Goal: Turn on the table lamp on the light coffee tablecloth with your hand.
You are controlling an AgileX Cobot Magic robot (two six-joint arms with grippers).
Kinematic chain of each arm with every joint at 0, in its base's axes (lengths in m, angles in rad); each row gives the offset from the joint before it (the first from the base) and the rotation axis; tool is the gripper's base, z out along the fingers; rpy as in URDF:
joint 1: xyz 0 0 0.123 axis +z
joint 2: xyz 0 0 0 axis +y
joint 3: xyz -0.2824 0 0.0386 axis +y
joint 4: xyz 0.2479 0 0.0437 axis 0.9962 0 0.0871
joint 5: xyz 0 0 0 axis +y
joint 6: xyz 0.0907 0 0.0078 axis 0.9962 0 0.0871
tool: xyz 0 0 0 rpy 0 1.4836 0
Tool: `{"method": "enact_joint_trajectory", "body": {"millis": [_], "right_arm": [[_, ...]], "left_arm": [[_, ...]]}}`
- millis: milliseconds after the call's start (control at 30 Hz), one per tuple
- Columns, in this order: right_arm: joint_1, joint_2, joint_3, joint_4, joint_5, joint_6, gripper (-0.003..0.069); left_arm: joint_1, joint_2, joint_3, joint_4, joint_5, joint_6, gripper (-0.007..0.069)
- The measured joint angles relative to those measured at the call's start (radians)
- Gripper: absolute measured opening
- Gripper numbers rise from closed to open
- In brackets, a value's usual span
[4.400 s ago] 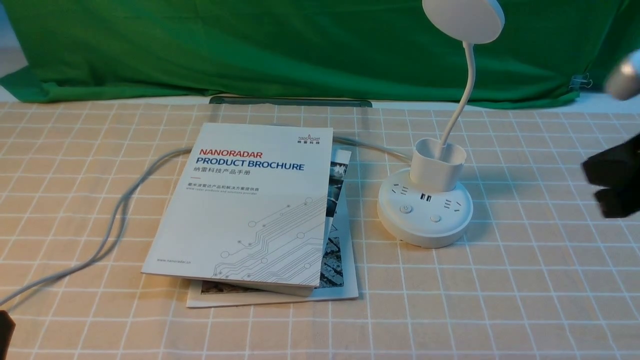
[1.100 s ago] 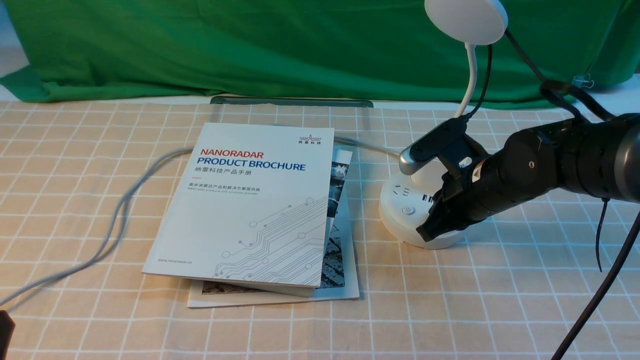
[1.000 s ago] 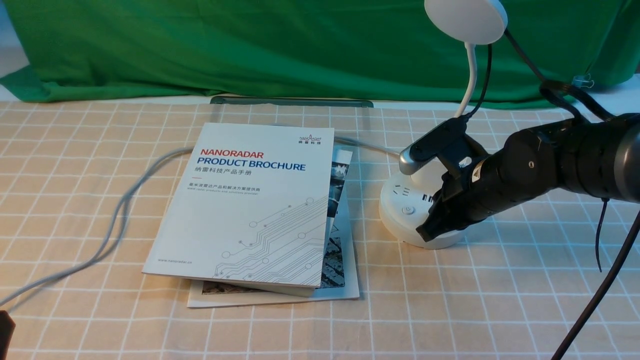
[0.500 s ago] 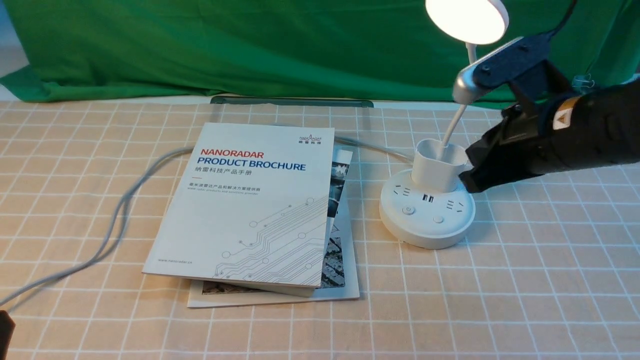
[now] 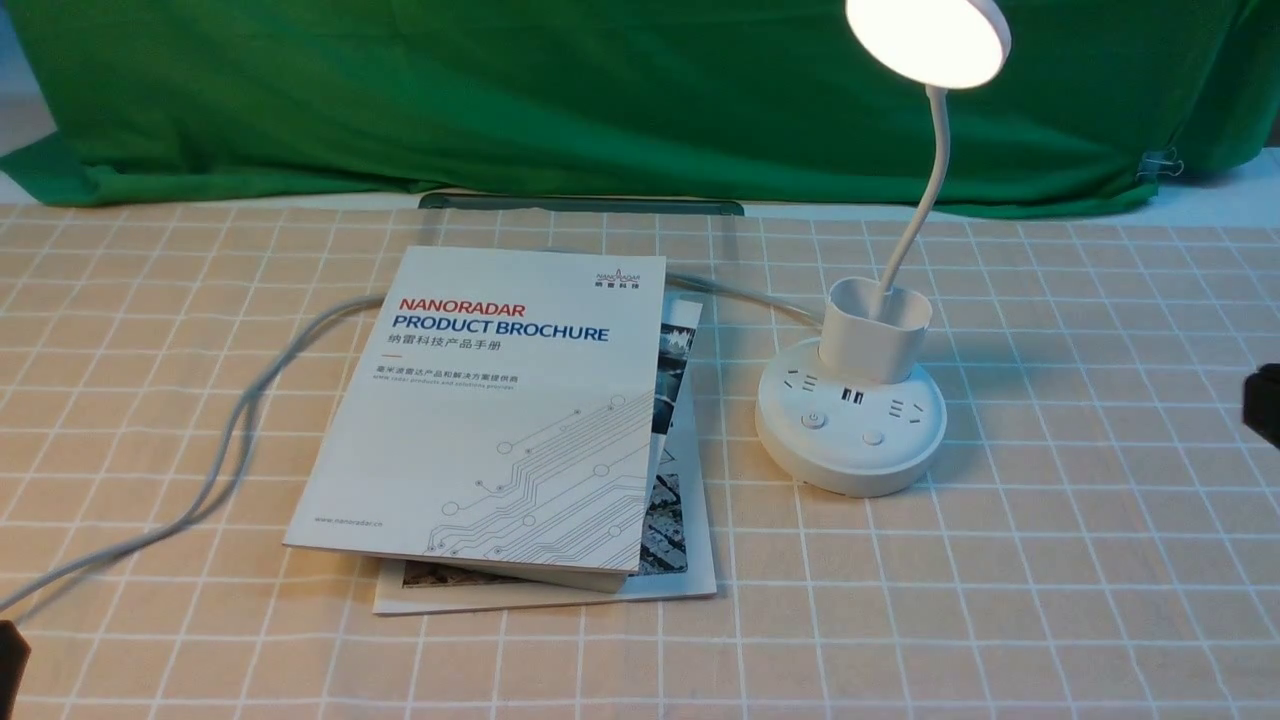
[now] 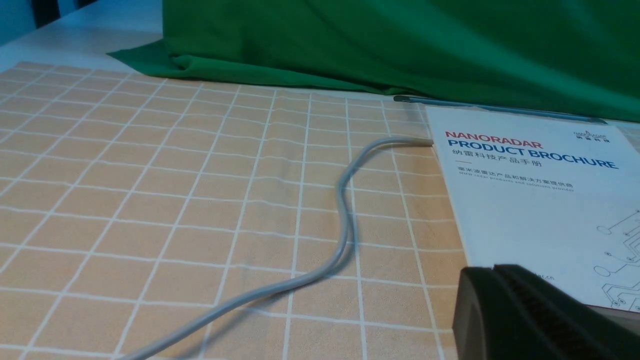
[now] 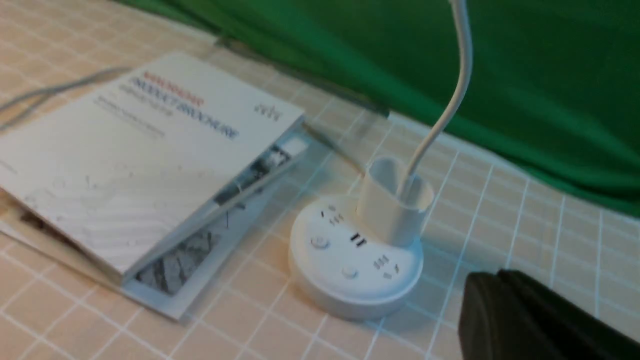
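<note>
Tan cloth gridded with thin white squares, the light coffee tablecloth (image 5: 1000, 600), spreads under everything. Right of its middle stands the white table lamp (image 5: 850, 420), with its disc head, bendable neck and puck base, and the head is glowing! The switching looks done to me, so all that's left is staying clear. My right hand (image 7: 492, 300), the black gripper, hangs high over the cloth's right side, well apart from the base, jaws pinched together on nothing.
</note>
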Motion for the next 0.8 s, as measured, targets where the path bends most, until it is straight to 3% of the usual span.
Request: {"method": "enact_joint_trajectory", "body": {"millis": [233, 533, 667, 800], "right_arm": [[0.000, -0.200, 0.185, 0.000, -0.248, -0.076, 0.0048], [0.000, -0.259, 0.440, 0.000, -0.570, -0.087, 0.0073], [0.000, -0.270, 0.546, 0.000, -0.690, -0.060, 0.0078], [-0.039, -0.320, 0.586, 0.000, -0.681, 0.018, 0.0099]], "left_arm": [[0.000, 0.000, 0.000, 0.000, 0.000, 0.000, 0.0021], [0.000, 0.000, 0.000, 0.000, 0.000, 0.000, 0.0021], [0.000, 0.000, 0.000, 0.000, 0.000, 0.000, 0.0021], [0.000, 0.000, 0.000, 0.000, 0.000, 0.000, 0.0021]]}}
